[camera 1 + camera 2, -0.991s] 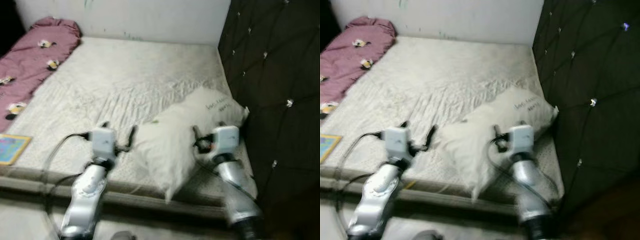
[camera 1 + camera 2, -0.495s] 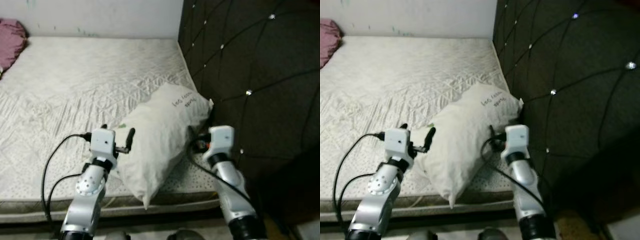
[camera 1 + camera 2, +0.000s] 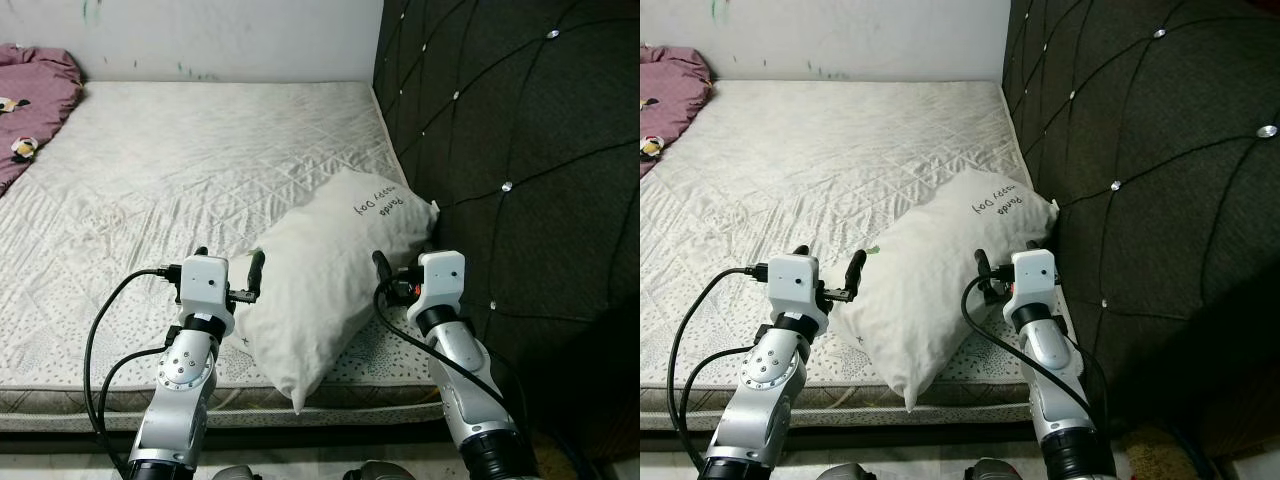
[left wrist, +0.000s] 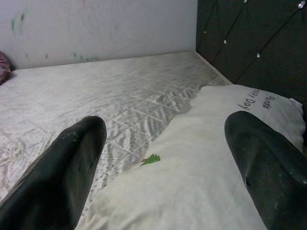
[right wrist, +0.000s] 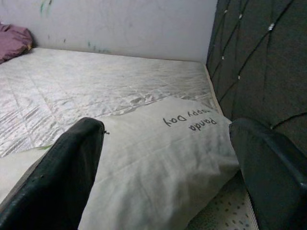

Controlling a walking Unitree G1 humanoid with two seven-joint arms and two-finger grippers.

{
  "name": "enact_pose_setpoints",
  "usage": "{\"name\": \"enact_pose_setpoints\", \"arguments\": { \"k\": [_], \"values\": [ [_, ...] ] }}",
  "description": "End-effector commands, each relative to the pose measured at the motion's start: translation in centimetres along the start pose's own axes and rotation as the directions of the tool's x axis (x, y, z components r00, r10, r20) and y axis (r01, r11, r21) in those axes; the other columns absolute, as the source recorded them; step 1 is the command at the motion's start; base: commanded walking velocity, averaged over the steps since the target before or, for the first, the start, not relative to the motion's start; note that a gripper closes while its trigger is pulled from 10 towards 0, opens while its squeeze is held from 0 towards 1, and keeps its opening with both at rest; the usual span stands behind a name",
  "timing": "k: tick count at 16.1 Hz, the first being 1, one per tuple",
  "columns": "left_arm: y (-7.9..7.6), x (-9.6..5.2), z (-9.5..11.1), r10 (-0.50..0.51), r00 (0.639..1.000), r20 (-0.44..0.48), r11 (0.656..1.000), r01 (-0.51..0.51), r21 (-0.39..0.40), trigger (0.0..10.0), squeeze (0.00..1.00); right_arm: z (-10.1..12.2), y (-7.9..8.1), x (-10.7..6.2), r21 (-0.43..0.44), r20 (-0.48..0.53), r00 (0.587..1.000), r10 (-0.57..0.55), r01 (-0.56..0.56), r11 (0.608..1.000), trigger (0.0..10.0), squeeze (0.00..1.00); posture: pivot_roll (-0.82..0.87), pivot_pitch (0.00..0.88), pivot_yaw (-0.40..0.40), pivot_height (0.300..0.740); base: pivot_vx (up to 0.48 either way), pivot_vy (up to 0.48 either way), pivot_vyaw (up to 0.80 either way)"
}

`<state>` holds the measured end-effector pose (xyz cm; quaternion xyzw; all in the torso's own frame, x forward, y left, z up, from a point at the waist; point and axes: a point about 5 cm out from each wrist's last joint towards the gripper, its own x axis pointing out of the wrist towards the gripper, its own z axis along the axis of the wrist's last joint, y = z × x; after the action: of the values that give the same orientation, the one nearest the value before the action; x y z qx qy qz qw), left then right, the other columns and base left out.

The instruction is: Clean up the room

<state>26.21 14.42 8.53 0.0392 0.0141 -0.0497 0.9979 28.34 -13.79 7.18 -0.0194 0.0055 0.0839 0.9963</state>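
The white pillow (image 3: 325,275) lies slantwise on the bed (image 3: 180,170), its upper corner against the headboard (image 3: 510,150). The left hand (image 3: 228,272) and right hand (image 3: 996,272) flank it, fingers spread wide, seemingly holding nothing. A one-sided squeeze may slip off the soft fabric.

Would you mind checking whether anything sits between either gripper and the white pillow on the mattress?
Nothing visible does. The left gripper and right gripper hang open on either side of the white rectangular pillow, which lies on the quilted white mattress beside the dark tufted headboard.
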Motion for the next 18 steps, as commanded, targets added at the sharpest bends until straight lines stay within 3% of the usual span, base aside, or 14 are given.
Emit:
{"name": "enact_pose_setpoints", "arguments": {
  "k": [1, 4, 13, 14, 18],
  "values": [
    [0.2, 0.0, -0.3, 0.012, 1.000, -0.014, 1.000, -0.012, 0.021, 10.0, 0.00, 0.6, 0.3, 0.3, -0.018, 0.022, 0.999, 0.025, -0.024, 1.000, 10.0, 0.00, 0.00, 0.018, -0.007, 0.740, 0.000, 0.000, 0.55],
    [0.2, -0.1, -0.2, 0.007, 1.000, -0.013, 1.000, -0.007, 0.023, 10.0, 0.00, 0.4, 0.1, 0.1, -0.007, 0.011, 1.000, 0.012, -0.012, 1.000, 10.0, 0.00, 0.00, 0.023, -0.004, 0.740, 0.000, 0.000, 0.80],
    [0.7, -0.6, -0.6, 0.044, 0.999, -0.026, 0.999, -0.044, 0.027, 10.0, 0.00, 0.0, -0.2, -0.2, 0.048, -0.010, 1.000, -0.022, 0.022, 0.999, 10.0, 0.00, 0.00, 0.033, -0.001, 0.740, 0.000, 0.000, 0.00],
    [1.5, -0.8, -0.4, 0.096, 0.995, -0.005, 0.995, -0.096, 0.026, 10.0, 0.00, 0.1, -0.7, -0.4, 0.039, -0.009, 0.999, -0.042, 0.042, 0.998, 10.0, 0.00, 0.00, 0.035, -0.003, 0.740, 0.000, 0.000, 0.00],
    [2.5, -2.9, -0.9, 0.115, 0.993, -0.019, 0.993, -0.114, 0.020, 10.0, 0.00, 0.3, -2.5, -2.3, 0.014, -0.011, 0.995, -0.096, 0.096, 0.995, 10.0, 0.00, 0.00, 0.045, -0.007, 0.740, 0.000, 0.000, 0.00]
  ]
}}
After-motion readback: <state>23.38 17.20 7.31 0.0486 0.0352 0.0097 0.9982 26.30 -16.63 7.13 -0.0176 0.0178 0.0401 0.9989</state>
